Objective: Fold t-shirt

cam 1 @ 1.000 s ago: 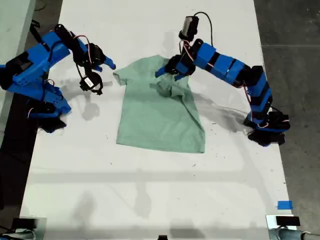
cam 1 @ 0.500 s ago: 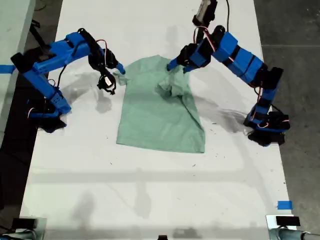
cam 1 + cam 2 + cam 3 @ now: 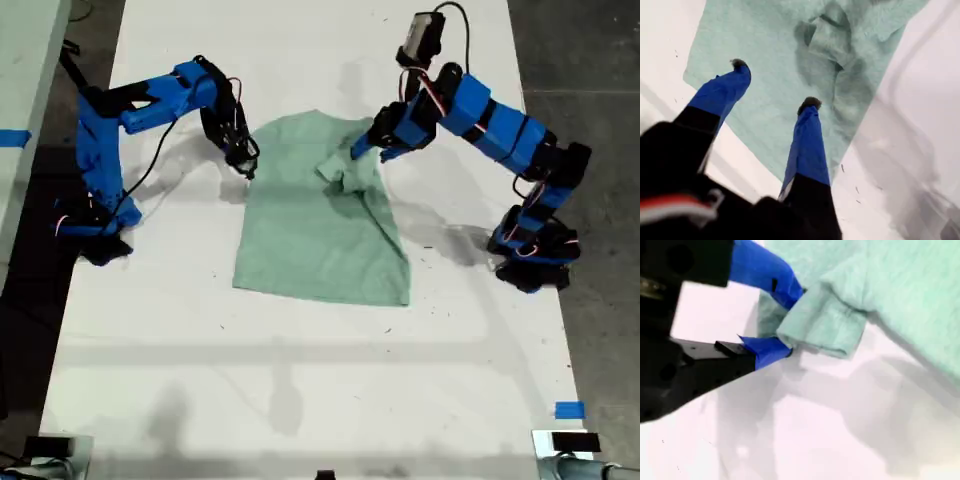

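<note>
Both arms are closing in; my second gripper (image 3: 792, 320) is pinching the t-shirt (image 3: 320, 235) sleeve, my first gripper (image 3: 774, 84) hovering wide above soft, limp cloth.

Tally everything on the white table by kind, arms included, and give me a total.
T-shirt: 1
Blue robot arms: 2, my first gripper and my second gripper
Blue tape piece: 1
Total: 4

1. A robotics lab or workshop, going by the bare white desk (image 3: 300, 380) with two blue arms clamped on it.
2. Grey concrete floor (image 3: 590, 60), blue tape marker (image 3: 569, 410), loose cables.
</note>
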Controlling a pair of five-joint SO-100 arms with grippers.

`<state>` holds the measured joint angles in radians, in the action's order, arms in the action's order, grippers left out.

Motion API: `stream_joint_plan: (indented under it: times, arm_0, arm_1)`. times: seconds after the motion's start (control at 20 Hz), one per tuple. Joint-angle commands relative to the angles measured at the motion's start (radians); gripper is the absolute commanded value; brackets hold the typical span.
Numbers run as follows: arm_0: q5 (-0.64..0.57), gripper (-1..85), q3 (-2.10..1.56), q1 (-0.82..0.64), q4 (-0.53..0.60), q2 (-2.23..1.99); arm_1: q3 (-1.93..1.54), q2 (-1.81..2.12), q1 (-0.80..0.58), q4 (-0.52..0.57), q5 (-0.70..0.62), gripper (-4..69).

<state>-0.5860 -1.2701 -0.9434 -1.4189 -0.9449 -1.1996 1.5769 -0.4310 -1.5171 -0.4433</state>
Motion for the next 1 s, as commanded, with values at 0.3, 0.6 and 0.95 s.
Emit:
stream_joint_plan:
  times: [0.3,0.6,0.95]
  arm_0:
    - [0.018,0.0,0.132,-0.089,-0.172,-0.285]
    - [0.009,0.0,0.173,-0.060,-0.195,-0.423]
    - [0.126,0.0,0.313,0.132,-0.051,-0.242]
  arm_1:
    - [-0.245,0.308,-0.003,0.100,0.031,22.5]
    - [-0.348,0.382,-0.008,0.135,0.038,21.6]
    - [-0.397,0.434,0.011,0.130,0.058,21.0]
